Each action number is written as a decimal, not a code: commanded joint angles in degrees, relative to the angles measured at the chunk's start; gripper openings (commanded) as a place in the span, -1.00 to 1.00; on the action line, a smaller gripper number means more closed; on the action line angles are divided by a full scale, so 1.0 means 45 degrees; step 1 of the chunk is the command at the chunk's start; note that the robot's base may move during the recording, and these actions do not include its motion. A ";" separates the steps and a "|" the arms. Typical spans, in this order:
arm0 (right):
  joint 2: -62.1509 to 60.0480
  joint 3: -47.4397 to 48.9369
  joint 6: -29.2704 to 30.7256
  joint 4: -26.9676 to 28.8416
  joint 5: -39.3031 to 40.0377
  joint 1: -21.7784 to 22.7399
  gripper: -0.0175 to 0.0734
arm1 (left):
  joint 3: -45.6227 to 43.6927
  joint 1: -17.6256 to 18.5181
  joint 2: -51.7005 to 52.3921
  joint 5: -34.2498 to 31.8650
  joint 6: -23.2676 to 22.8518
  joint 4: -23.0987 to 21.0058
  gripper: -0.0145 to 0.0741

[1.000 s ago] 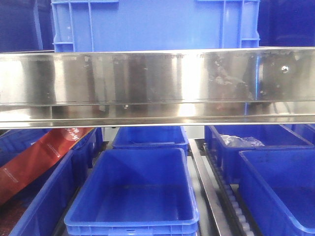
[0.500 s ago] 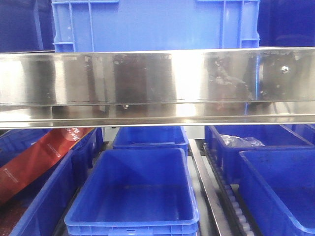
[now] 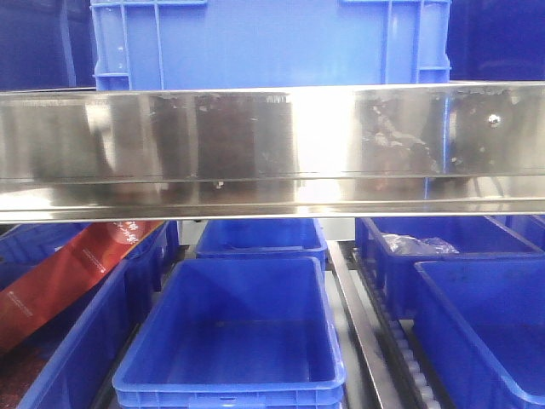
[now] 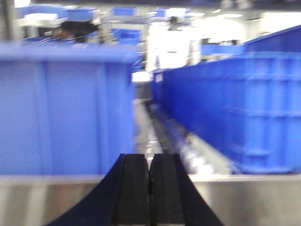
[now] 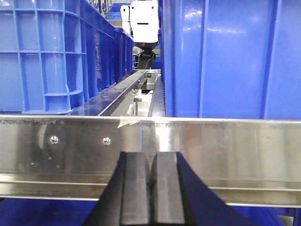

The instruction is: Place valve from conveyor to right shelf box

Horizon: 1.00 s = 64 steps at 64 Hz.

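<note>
The valve is out of view in all three views. The front view faces a shelf rack: a blue box [image 3: 490,341] stands at the lower right, with another blue box [image 3: 443,256] behind it. My left gripper [image 4: 150,162] is shut with nothing between its black fingers, and it points at a steel shelf rail [image 4: 244,197]. Shut and empty as well, my right gripper [image 5: 152,160] sits close to a steel rail [image 5: 211,141]. Neither gripper shows in the front view.
A wide steel shelf beam [image 3: 272,149] crosses the front view, with a blue crate [image 3: 272,43] above it. Below are a middle blue box [image 3: 230,341], a red strip [image 3: 68,277] at the left and a roller track [image 3: 400,349]. Blue crates [image 5: 51,52] flank both wrists.
The front view has shifted very slightly, and the reflections on the steel beam have moved. Nothing was grasped or let go.
</note>
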<state>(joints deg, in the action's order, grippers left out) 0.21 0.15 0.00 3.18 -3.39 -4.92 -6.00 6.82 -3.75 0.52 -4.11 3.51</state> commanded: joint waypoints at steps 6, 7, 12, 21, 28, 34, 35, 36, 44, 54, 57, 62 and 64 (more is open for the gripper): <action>-0.0048 -0.0034 0.0000 0.0014 0.0285 0.0042 -0.97 | 0.1135 -0.0643 0.0833 -0.0422 0.0125 0.0006 -0.92; -0.0048 -0.0034 0.0000 0.0014 0.0285 0.0042 -0.97 | 0.1274 -0.0647 0.0833 -0.0539 0.0200 -0.0031 -0.92; -0.0048 -0.0034 0.0000 0.0014 0.0285 0.0042 -0.97 | 0.1334 -0.0705 0.0833 -0.0720 0.0227 -0.0095 -0.92; -0.0048 -0.0034 0.0000 0.0014 0.0285 0.0042 -0.97 | 0.1334 -0.0682 0.0833 -0.0115 0.0227 -0.0299 -0.92; -0.0048 -0.0034 0.0000 0.0014 0.0285 0.0042 -0.97 | 0.1334 -0.0682 0.0833 -0.0115 0.0227 -0.0299 -0.92; -0.0048 -0.0034 0.0000 0.0014 0.0285 0.0042 -0.97 | 0.1334 -0.0682 0.0833 -0.0206 0.0227 -0.0291 -0.92; -0.0048 -0.0034 0.0000 0.0014 0.0285 0.0042 -0.97 | 0.1334 -0.0682 0.0833 -0.0206 0.0227 -0.0291 -0.92; -0.0048 -0.0034 0.0000 0.0014 0.0285 0.0042 -0.97 | 0.1334 -0.0682 0.0833 -0.0206 0.0227 -0.0291 -0.92; -0.0048 -0.0034 0.0000 0.0014 0.0285 0.0042 -0.97 | 0.1334 -0.0682 0.0833 -0.0231 0.0227 -0.0291 -0.92; -0.0048 -0.0034 0.0000 0.0014 0.0285 0.0042 -0.97 | 0.1334 -0.0682 0.0833 -0.0231 0.0227 -0.0291 -0.92; -0.0048 -0.0034 0.0000 0.0014 0.0285 0.0042 -0.97 | 0.1334 -0.0682 0.0833 -0.0231 0.0227 -0.0291 -0.92; -0.0048 -0.0034 0.0000 0.0014 0.0285 0.0042 -0.97 | 0.1334 -0.0682 0.0833 -0.0231 0.0227 -0.0291 -0.92; -0.0048 -0.0034 0.0000 0.0014 0.0285 0.0042 -0.97 | 0.1334 -0.0682 0.0833 -0.0231 0.0227 -0.0291 -0.92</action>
<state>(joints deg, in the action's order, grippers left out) 0.21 0.11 0.00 3.18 -3.26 -4.92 0.07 3.83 -0.32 0.91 -3.17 2.47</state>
